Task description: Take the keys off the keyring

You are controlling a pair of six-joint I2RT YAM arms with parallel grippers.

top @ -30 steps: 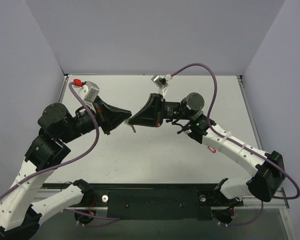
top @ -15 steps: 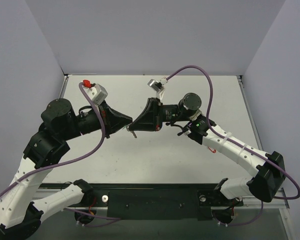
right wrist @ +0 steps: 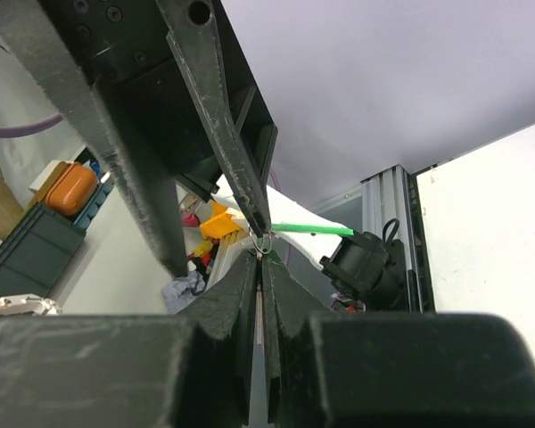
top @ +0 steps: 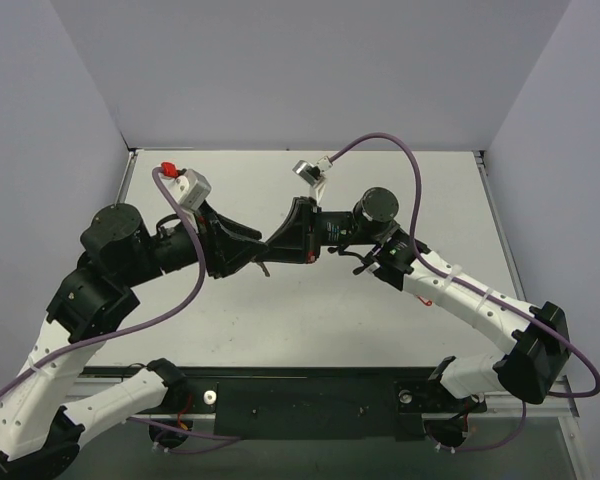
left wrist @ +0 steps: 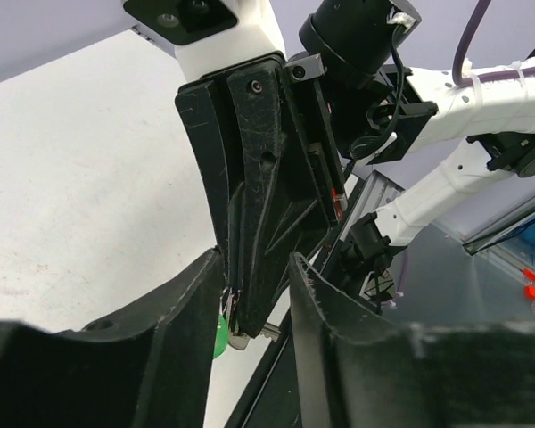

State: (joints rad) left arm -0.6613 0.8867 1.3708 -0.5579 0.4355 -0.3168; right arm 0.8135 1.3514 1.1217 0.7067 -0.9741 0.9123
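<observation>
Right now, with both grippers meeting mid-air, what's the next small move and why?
Probably draw the left gripper away from the green fob. Its fingers stand open around the right gripper, which looks shut on the small metal ring. The fob sits beside one left finger, just let go, so the left gripper can back off while the right keeps hold.

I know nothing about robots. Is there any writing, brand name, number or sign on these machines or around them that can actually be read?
No text can be read in any view.
Small pale mark on the black wrist of the right arm, top view: too small to read.
Orange case and dark green bin in the background, right wrist view: blurred, no lettering visible.
</observation>
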